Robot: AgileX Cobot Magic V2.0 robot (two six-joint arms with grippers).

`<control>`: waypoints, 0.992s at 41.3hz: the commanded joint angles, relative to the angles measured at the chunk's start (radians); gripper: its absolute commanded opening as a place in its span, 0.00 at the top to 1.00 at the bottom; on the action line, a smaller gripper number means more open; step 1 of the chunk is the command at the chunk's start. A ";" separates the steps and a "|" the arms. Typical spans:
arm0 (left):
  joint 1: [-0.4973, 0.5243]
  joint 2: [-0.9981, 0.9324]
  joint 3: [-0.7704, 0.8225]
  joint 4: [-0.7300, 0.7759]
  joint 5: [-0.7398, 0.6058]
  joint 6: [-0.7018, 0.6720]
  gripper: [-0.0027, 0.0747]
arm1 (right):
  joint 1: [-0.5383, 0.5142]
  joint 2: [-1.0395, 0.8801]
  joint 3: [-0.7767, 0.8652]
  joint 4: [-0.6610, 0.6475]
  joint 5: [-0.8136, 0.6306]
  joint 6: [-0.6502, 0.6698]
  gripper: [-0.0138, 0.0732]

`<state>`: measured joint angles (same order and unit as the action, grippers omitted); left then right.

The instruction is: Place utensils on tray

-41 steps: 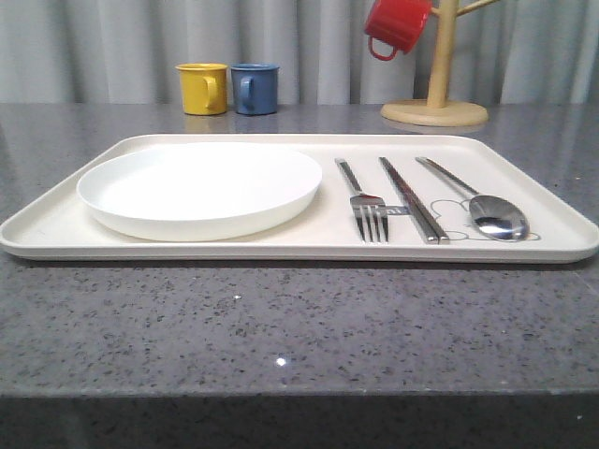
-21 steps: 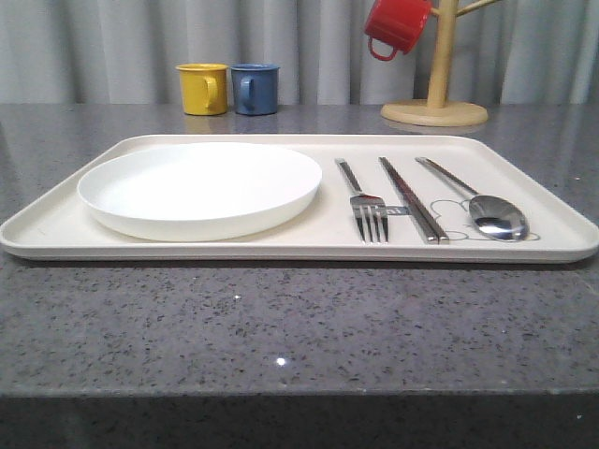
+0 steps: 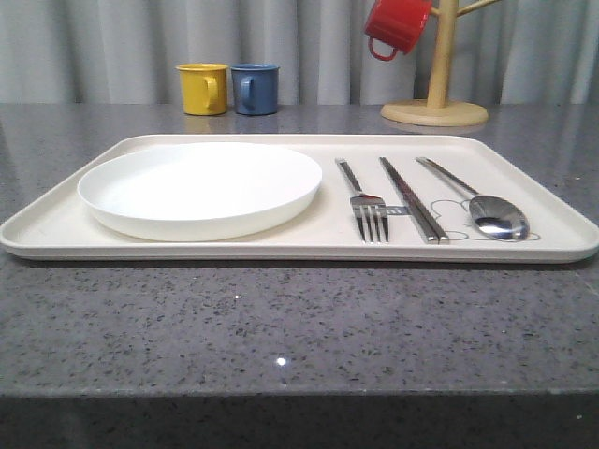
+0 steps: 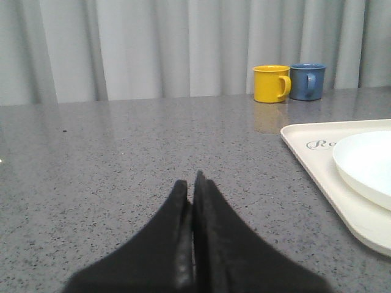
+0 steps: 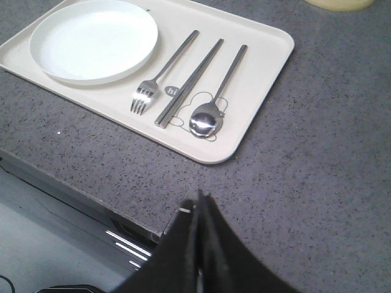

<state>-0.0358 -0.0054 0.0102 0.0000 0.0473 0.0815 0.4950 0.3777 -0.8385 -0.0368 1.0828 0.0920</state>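
Tray: we see the cream tray (image 3: pixel 84 224) lying flat on the grey speckled counter (image 3: pixel 299 327), its long side facing us in the front view; a bit of script lettering shows on its corner in the left wrist view.
Plate: a round white plate (image 3: pixel 199 187) sits on the left half of the tray.
Fork: the fork (image 3: pixel 365 203) lies on the tray just right of the plate, tines toward the near edge.
Chopsticks: we find the pair of chopsticks (image 3: pixel 412 198) laid together just right of the fork, roughly parallel to it, crossing the grey rabbit drawing (image 5: pixel 204 113).
Spoon: the spoon (image 3: pixel 487 210) lies rightmost of the three, bowl toward the near edge and resting on the drawing; all three utensils are apart from each other and none touches the plate.
Mugs: a yellow mug (image 3: pixel 203 88) and a blue mug (image 3: pixel 255 88) stand side by side at the back of the counter, beyond the tray.
Mug tree: a wooden mug tree (image 3: pixel 436 89) stands at the back right, with a red mug (image 3: pixel 397 25) hanging from it.
Left fingers: our left gripper (image 4: pixel 192 183) has its fingers pressed together with nothing between them, low over bare counter to the left of the tray.
Right fingers: our right gripper (image 5: pixel 200 198) likewise has its fingers closed on nothing, above the counter near the tray's near right corner.
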 commanded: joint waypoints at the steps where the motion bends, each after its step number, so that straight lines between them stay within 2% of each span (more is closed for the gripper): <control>1: -0.006 -0.023 -0.004 -0.034 -0.089 0.040 0.99 | 0.002 0.010 -0.020 -0.011 -0.077 -0.009 0.98; 41: 0.004 -0.023 -0.004 -0.041 -0.089 0.040 0.99 | 0.002 0.010 -0.020 -0.011 -0.077 -0.009 0.98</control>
<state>-0.0337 -0.0054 0.0102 -0.0304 0.0440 0.1233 0.4950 0.3777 -0.8385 -0.0368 1.0828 0.0920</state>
